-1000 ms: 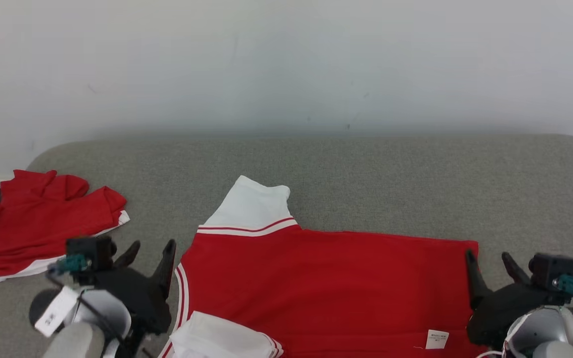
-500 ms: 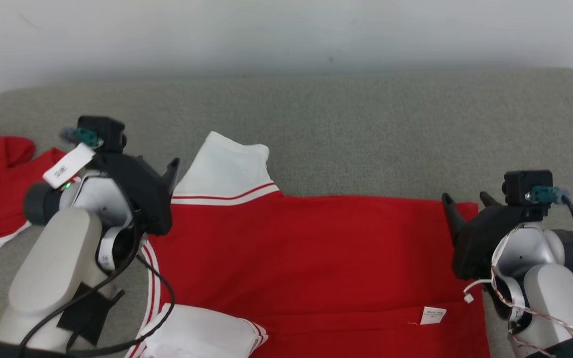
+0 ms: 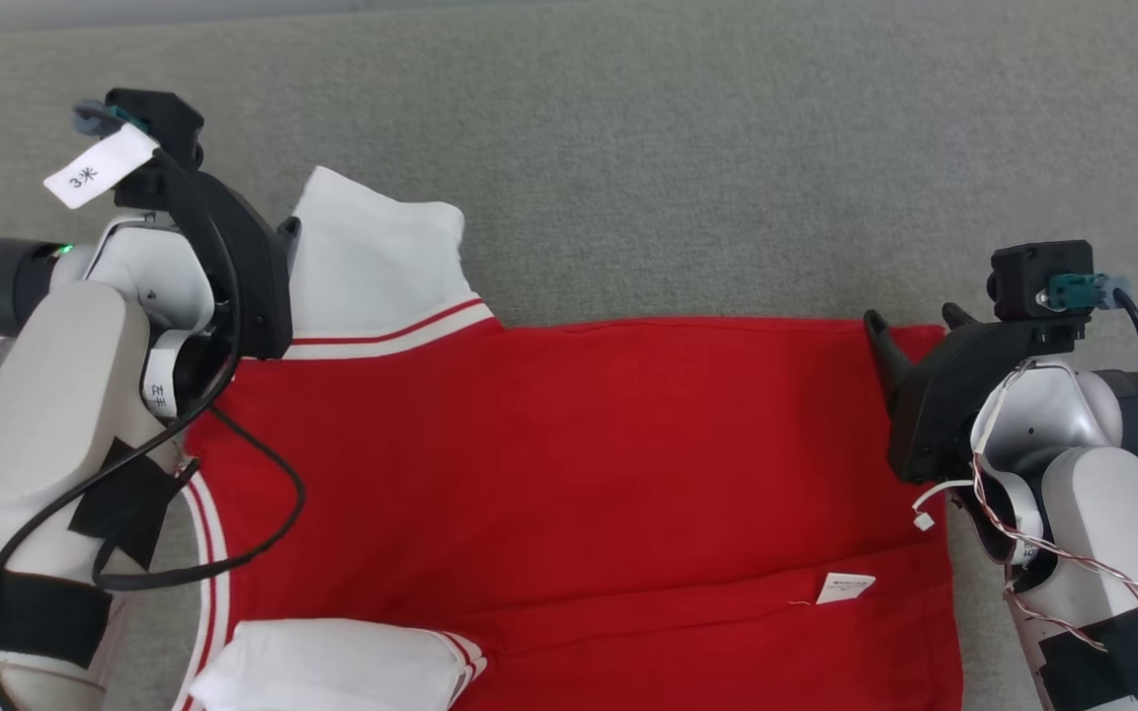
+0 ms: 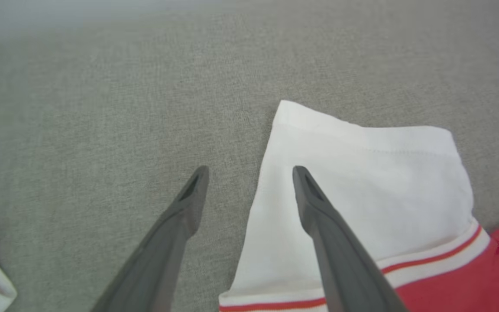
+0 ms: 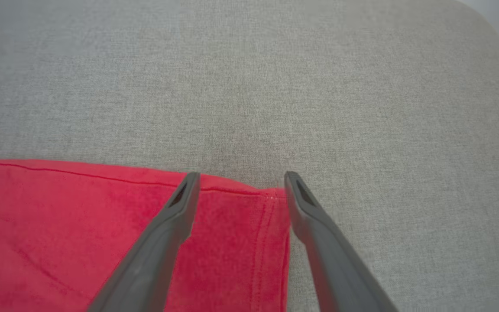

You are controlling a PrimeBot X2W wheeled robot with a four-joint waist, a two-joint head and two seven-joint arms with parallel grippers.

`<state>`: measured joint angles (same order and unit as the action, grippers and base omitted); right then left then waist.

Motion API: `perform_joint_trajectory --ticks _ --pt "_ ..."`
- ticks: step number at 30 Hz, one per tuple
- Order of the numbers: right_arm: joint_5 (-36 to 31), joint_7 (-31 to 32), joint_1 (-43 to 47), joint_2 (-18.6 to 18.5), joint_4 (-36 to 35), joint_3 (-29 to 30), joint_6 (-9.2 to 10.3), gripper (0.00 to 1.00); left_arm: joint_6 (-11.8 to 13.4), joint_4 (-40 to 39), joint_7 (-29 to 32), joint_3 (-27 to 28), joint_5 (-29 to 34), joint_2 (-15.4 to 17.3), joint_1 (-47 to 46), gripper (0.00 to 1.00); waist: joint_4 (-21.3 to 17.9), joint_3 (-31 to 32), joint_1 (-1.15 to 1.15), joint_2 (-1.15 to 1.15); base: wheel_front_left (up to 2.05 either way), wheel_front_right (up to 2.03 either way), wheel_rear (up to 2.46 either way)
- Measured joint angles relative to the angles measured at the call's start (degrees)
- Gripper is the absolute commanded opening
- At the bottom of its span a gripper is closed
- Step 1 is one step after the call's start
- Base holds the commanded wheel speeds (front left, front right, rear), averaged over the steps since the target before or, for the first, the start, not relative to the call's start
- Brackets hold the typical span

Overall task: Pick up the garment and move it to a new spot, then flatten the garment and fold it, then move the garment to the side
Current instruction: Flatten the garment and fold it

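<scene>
Both claws gape empty: left claw [image 4: 249, 173] straddles the garment's [image 3: 569, 444] white sleeve [image 4: 362, 182] edge, right claw [image 5: 238, 177] its hem corner [image 5: 271, 197], poised, we judge, to fold.

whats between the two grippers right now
Head view: the red garment lies flat between the left gripper at its white sleeve and the right gripper at its hem corner.

garment [image 3: 579, 444] flat on cushion [image 3: 678, 148] | left gripper [image 4: 249, 173] at sleeve [image 4: 362, 182] | right gripper [image 5: 238, 177] at corner [image 5: 267, 208]
</scene>
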<state>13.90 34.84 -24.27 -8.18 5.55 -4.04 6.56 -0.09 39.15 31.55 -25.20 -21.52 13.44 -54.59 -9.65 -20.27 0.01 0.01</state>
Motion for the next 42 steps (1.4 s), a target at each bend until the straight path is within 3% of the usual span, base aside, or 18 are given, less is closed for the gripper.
perform_joint_trajectory --ticks 14,16,17,18,19,20,36,37,39,42 --pt "-0.8 1.5 -1.2 -0.2 -1.8 0.1 0.05 1.0 -1.0 7.2 -1.5 -1.1 1.9 -0.5 -4.9 0.97 -4.0 -4.3 -0.01 -0.01 0.0 0.0 0.0" --pt "-0.8 1.8 -1.2 -0.2 -1.9 0.1 0.07 1.0 -1.0 8.1 -2.1 -1.2 1.9 -0.8 -5.6 0.76 -4.1 -4.5 -0.01 -0.01 0.0 0.0 0.0" --pt "-0.8 2.0 -1.2 -0.2 -1.9 0.1 0.07 1.0 -1.0 8.3 -2.4 -1.2 2.0 -0.9 -5.7 0.44 -4.1 -4.6 -0.01 -0.01 0.0 0.0 0.0" --pt "-0.8 2.0 -1.2 -0.2 -2.0 0.1 0.07 1.0 -1.0 8.6 -2.5 -1.3 2.1 -0.9 -5.8 0.36 -4.1 -4.6 -0.01 -0.01 0.0 0.0 0.0" --pt "-0.8 2.1 -1.2 -0.2 -2.0 0.1 0.07 1.0 -1.1 8.9 -2.9 -1.4 2.3 -1.0 -5.9 0.05 -4.2 -4.7 -0.01 -0.01 0.0 0.0 0.0" --pt "-0.8 2.3 -1.2 -0.2 -2.1 0.2 0.07 1.0 -1.5 9.4 -3.0 -1.4 2.3 -1.0 -6.1 0.0 -4.1 -4.8 -0.01 -0.01 0.0 0.0 0.0" --pt "-1.3 5.1 -1.2 -0.8 -1.5 0.9 0.09 1.0 -3.0 14.5 -5.9 -2.1 2.4 -3.1 -9.4 0.0 -3.1 -5.0 -0.02 -0.01 0.0 0.0 0.0" --pt "-1.3 5.5 -1.3 -0.8 -1.0 1.1 0.09 0.95 -3.0 14.9 -6.0 -2.1 2.4 -3.2 -9.4 0.0 -3.1 -5.0 -0.02 -0.01 0.0 0.0 0.0" --pt "-0.9 5.7 -1.6 -0.8 0.1 1.6 0.19 0.69 -3.0 15.4 -6.5 -2.1 2.4 -3.5 -9.4 0.0 -3.0 -5.0 -0.02 -0.01 0.0 0.0 0.0" --pt "-0.3 6.0 -2.6 -0.8 1.4 2.0 0.24 0.56 -3.0 16.0 -7.1 -2.2 2.4 -4.0 -9.7 0.0 -2.7 -5.0 -0.02 -0.01 0.0 0.0 0.0"
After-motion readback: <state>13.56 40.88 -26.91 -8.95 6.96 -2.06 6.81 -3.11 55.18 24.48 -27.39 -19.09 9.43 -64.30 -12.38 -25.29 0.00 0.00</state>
